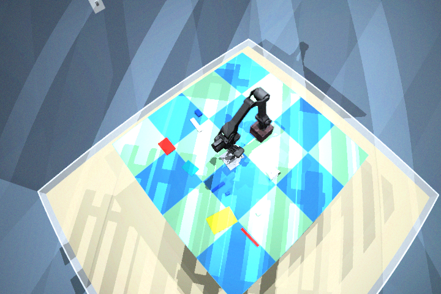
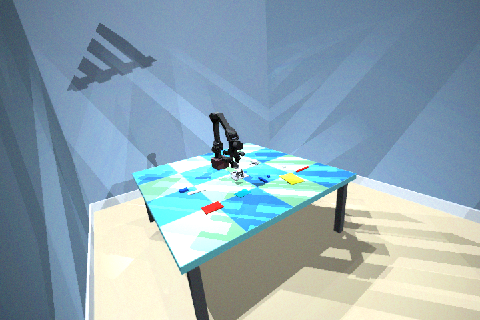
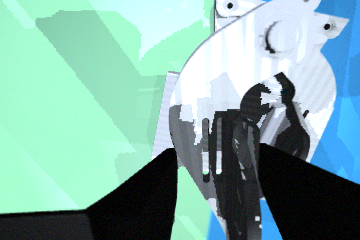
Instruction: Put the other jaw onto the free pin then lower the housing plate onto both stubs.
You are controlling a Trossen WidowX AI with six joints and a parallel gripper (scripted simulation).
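My gripper [image 1: 233, 155] [image 2: 235, 167] [image 3: 215, 155] is shut on a white jaw [image 3: 213, 70], a broad curved piece with two slots and a round hub. The held jaw lies over the white base [image 1: 232, 166] [image 3: 164, 112] in the wrist view. The other white jaw [image 3: 324, 85] shows at the right, partly under the held one. The free pin and the tooth contact are hidden, so I cannot tell whether the held jaw is seated. A small white part [image 1: 272, 173] [image 2: 253, 162], probably the housing plate, lies apart from the base.
On the checkered table [image 1: 307, 184] [image 2: 180, 233] lie a red plate [image 1: 166, 146] [image 2: 212, 207], a cyan plate [image 1: 190, 168] [image 2: 243, 193], a yellow plate [image 1: 222, 220] [image 2: 291, 179], a blue bar [image 1: 218, 187] [image 2: 263, 180], a white strip [image 1: 195, 124] and a red bar [image 1: 249, 237] [image 2: 302, 169].
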